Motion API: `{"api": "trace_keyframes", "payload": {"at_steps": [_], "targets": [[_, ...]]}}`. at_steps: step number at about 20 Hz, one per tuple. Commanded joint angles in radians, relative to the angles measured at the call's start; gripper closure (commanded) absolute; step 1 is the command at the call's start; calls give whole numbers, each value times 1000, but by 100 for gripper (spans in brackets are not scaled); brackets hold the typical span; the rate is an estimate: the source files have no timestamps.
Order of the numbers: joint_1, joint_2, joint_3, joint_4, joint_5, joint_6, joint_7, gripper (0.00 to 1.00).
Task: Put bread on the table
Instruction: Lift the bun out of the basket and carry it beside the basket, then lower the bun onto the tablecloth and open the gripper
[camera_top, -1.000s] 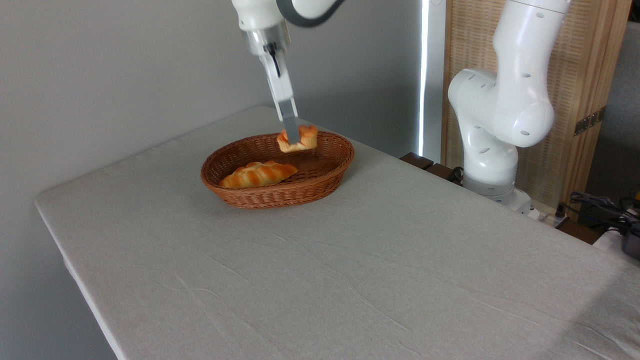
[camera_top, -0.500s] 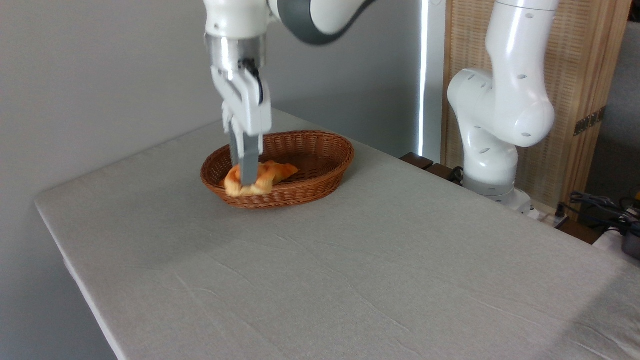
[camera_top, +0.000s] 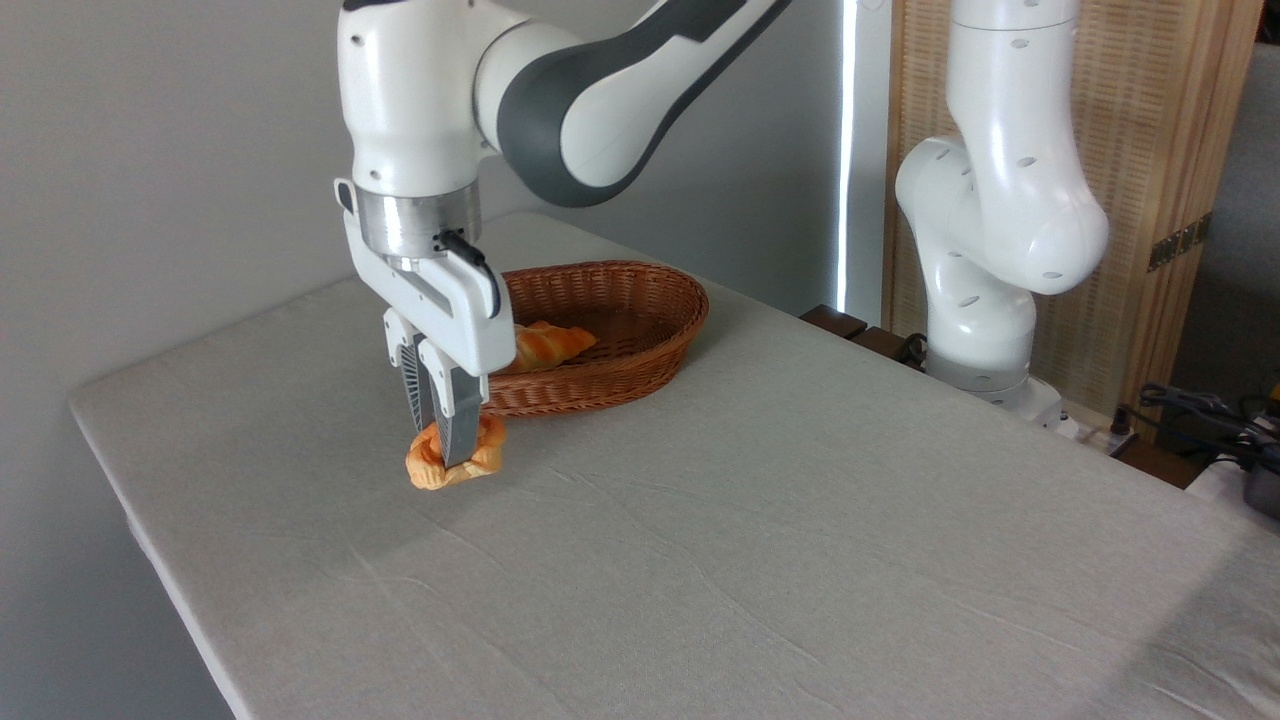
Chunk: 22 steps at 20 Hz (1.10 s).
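Bread (camera_top: 455, 463), a small orange-golden knotted bun, is held just above the table (camera_top: 760, 540) surface at 7 o'clock from the wicker basket (camera_top: 600, 330), clamped between the narrowly spaced fingers of the downward-pointing gripper (camera_top: 447, 458).

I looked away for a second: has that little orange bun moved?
Yes. The bun, pinched in the tool, has come out of the wicker basket and down to the left, in front of it, just above the table.

matt wrinkled cloth table (camera_top: 800, 520), woven wicker basket (camera_top: 640, 330)
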<state>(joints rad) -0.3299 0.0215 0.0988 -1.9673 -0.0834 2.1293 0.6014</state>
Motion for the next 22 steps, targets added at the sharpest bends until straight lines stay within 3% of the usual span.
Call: {"api": "trace_keyframes", "payload": {"at_steps": [1, 6, 22], "targets": [[-4, 52, -10, 24, 13, 0, -15, 2], [-4, 74, -30, 24, 13, 64, -23, 0], [2, 64, -30, 31, 14, 57, -23, 0]]}}
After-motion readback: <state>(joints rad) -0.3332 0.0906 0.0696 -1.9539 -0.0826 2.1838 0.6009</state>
